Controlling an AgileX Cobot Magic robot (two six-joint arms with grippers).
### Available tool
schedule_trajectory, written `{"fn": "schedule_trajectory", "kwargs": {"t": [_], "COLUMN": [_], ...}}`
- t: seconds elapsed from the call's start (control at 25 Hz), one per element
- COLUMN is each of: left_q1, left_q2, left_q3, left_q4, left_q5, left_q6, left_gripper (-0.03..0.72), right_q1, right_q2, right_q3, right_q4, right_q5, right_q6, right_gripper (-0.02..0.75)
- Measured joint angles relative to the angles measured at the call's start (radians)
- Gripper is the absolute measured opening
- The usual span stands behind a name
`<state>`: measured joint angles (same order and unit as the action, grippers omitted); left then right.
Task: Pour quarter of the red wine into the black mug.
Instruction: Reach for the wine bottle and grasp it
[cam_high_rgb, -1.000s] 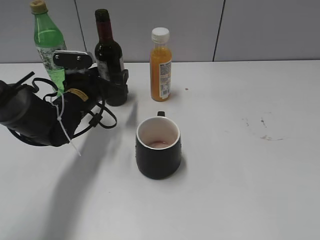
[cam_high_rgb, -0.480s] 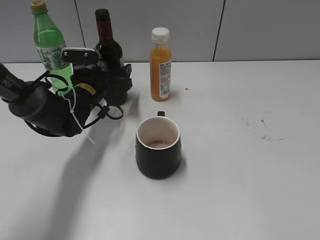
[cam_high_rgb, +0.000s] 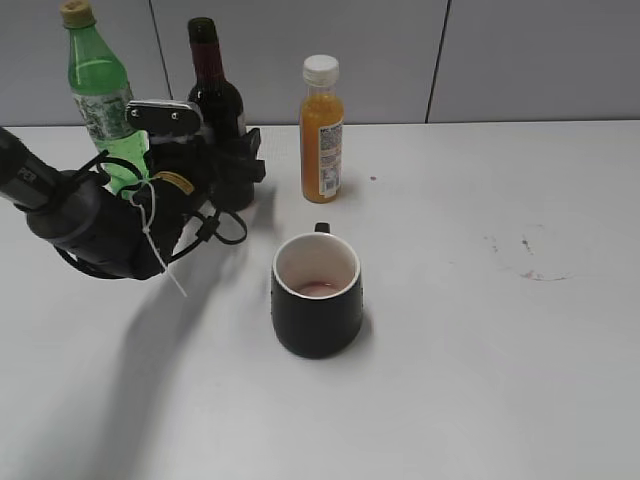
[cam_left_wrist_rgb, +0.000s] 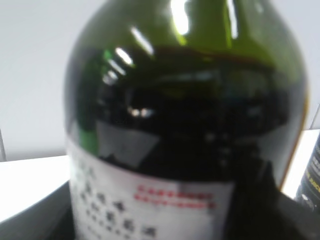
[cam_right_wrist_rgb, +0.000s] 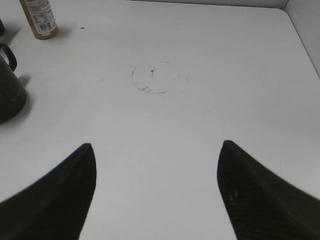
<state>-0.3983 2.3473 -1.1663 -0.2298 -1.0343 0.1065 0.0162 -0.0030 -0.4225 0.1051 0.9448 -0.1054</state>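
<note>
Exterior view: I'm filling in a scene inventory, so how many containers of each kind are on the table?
Bottles: 3, namely the wine bottle, the green plastic bottle and the orange juice bottle.
Mugs: 1, the black mug.
Total: 4 containers.

Upright dark red wine (cam_high_rgb: 215, 105) bottle in my grasp; squat black mug (cam_high_rgb: 317, 296) before it, reddish residue inside.
</note>
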Motion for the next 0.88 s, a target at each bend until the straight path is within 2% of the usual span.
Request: {"fn": "schedule_trajectory", "kwargs": {"t": [0.52,0.88], "left_q1": [0.002,0.002], "left_q2": [-0.008,-0.150], "left_q3": [0.011,0.186], "left_q4": [0.028,0.032], "left_q5": [-0.009,-0.041], "left_q6": [0.003,0.002], "left_gripper": [0.545,0.542], "right_q1": [0.000,0.000], "right_q2": [0.000,0.000], "right_q3": [0.000,0.000], "right_q4": [0.000,0.000], "right_q5": [0.000,0.000], "right_q6": [0.000,0.000], "right_gripper": [0.573,0.573]}}
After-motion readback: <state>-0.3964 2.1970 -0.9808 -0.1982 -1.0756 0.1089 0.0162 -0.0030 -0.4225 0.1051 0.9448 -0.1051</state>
